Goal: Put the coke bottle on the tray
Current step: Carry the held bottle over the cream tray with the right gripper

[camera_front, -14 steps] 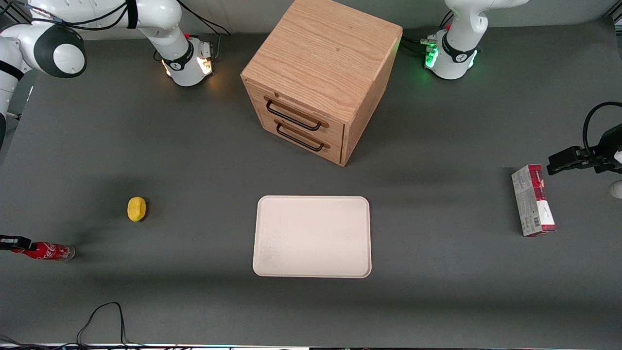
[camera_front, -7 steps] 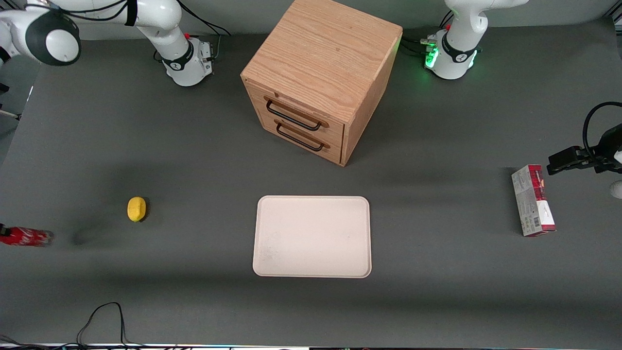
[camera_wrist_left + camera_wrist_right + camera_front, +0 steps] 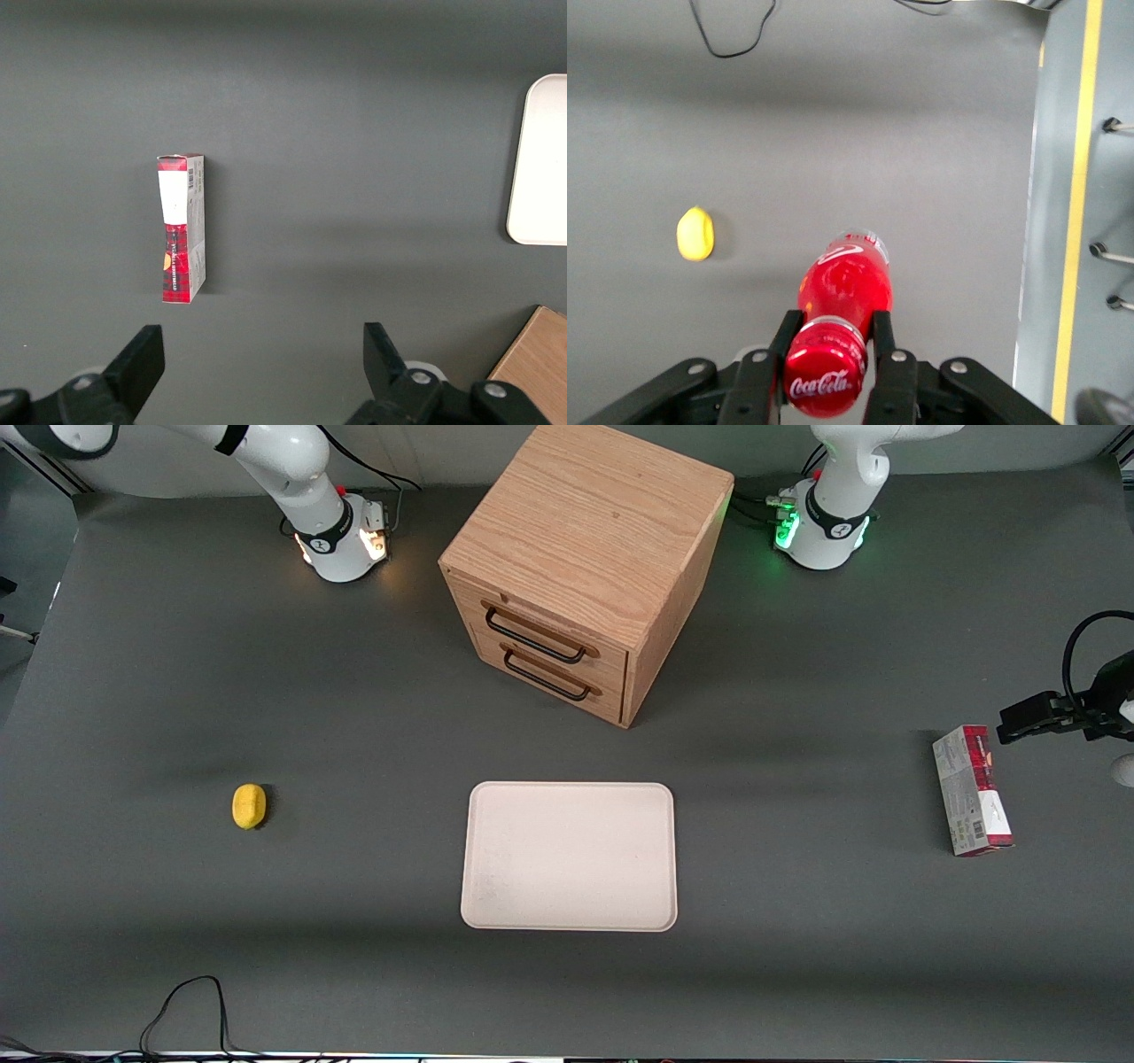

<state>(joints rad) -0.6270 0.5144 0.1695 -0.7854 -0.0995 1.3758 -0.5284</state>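
While the tray [image 3: 569, 856] lies bare near the middle of the surface [image 3: 797, 957], nearer the front camera than the wooden drawer box [image 3: 580, 567], the coke bottle [image 3: 842, 301] hangs in the air, gripped just under its red cap by the claw [image 3: 829, 341], whose two fingers [image 3: 785, 341] press against the neck from either side. From the wrist camera the bottle points down at the surface, its clear base well above it, close to the edge at the working arm's end where a yellow floor line [image 3: 1072, 212] runs alongside. A lemon [image 3: 695, 234] rests on the surface nearby, well apart from the bottle. In the front view neither bottle nor claw shows, so both seem to be lifted out past that edge. A red-and-grey carton [image 3: 971, 790] lies toward the parked arm's end. By my judgement the pick-up is done and the lift is complete; what the task still calls for is the carry across to the tray, the lowering onto it, and letting go.
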